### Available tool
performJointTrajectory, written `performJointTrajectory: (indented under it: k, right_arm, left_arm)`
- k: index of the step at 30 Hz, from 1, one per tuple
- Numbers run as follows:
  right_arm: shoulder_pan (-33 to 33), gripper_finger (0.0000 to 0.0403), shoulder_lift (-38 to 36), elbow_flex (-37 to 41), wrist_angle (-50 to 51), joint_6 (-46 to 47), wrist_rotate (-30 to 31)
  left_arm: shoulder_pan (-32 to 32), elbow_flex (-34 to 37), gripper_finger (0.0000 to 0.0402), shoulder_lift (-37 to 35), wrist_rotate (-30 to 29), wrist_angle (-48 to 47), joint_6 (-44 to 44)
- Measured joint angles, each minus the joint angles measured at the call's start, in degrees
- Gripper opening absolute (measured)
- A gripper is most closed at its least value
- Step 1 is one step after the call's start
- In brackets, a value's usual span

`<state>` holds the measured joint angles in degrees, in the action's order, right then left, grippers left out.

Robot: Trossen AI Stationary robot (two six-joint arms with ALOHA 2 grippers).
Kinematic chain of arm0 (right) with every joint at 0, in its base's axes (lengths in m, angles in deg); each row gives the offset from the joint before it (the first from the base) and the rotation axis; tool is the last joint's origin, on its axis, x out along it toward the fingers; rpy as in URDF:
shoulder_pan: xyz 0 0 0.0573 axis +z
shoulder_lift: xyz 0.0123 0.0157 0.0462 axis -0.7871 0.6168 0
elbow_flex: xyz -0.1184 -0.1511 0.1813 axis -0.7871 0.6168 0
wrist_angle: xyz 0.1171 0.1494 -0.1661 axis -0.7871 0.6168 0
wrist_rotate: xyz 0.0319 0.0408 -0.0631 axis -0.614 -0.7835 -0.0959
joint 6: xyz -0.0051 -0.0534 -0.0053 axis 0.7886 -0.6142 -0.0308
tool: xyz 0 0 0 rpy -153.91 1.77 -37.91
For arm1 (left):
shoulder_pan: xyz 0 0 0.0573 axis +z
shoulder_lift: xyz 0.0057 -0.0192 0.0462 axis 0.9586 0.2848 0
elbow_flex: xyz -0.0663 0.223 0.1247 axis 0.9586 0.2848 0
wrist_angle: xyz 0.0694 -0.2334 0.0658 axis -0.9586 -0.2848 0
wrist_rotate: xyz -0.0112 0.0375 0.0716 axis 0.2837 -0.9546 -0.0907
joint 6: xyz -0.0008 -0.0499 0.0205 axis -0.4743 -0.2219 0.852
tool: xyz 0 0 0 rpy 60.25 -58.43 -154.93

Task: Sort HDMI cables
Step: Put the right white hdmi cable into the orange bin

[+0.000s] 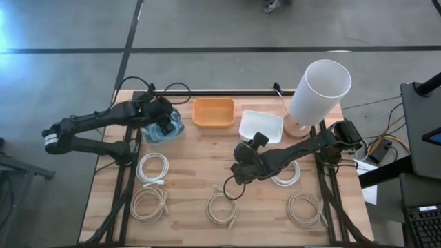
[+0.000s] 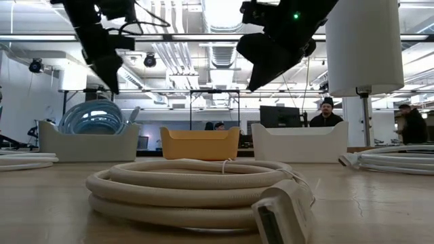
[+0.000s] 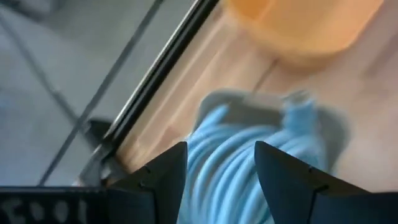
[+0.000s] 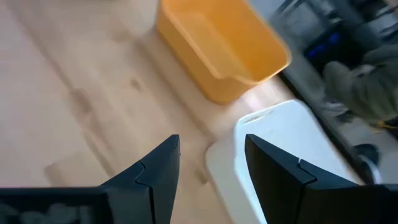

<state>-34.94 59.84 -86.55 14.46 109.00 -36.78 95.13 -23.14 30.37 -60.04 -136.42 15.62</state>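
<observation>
Currently the left gripper (image 1: 165,124) hovers, fingers spread and empty, above the light blue cables (image 1: 160,131) piled in the bin left of the orange bin (image 1: 213,112). The right gripper (image 1: 242,167), fingers parted and empty, hangs near the white bin's front. Advisable: descend squarely over one coil. Remaining white and beige coils (image 1: 222,207) are smooth, round, rubbery loops.

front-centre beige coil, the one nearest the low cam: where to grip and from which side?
Grip the beige coil across its bundled loops, on the arc away from the connector, coming straight down from above. It lies flat on the table, so a vertical pinch spans the strands. The right gripper, open, is nearest.
</observation>
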Motion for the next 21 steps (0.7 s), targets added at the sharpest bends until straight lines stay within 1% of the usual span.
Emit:
performJointTrajectory:
  k: [3, 9, 12, 17, 19, 21]
  right_arm:
    - [0.0, 0.0177, 0.0, 0.0, 0.5, -0.5, -2.5]
    - [0.4, 0.0169, -0.8, 0.0, 3.6, -0.8, -7.9]
    - [0.7, 0.0162, -1.8, 0.0, 8.4, 1.2, -9.2]
    - [0.8, 0.0148, -4.5, 0.8, 19.9, 13.3, -13.6]
    - [1.2, 0.0144, -5.5, 2.1, 21.6, 17.9, -16.9]
    - [1.6, 0.0140, -6.4, 4.0, 21.2, 22.4, -21.1]
  left_arm:
    - [-0.4, 0.0, 0.0202, -0.1, 6.0, 4.8, 1.1]
    - [-1.2, 1.5, 0.0202, -0.3, 25.2, 15.2, 0.7]
    - [-1.6, 3.3, 0.0202, -0.3, 32.1, 20.2, 0.3]
    - [-2.7, 7.1, 0.0202, -0.3, 38.4, 28.6, -1.4]
    - [-3.0, 8.8, 0.0202, -0.3, 39.6, 31.6, -1.7]
    - [-3.2, 10.7, 0.0202, -0.3, 39.9, 34.5, -1.8]
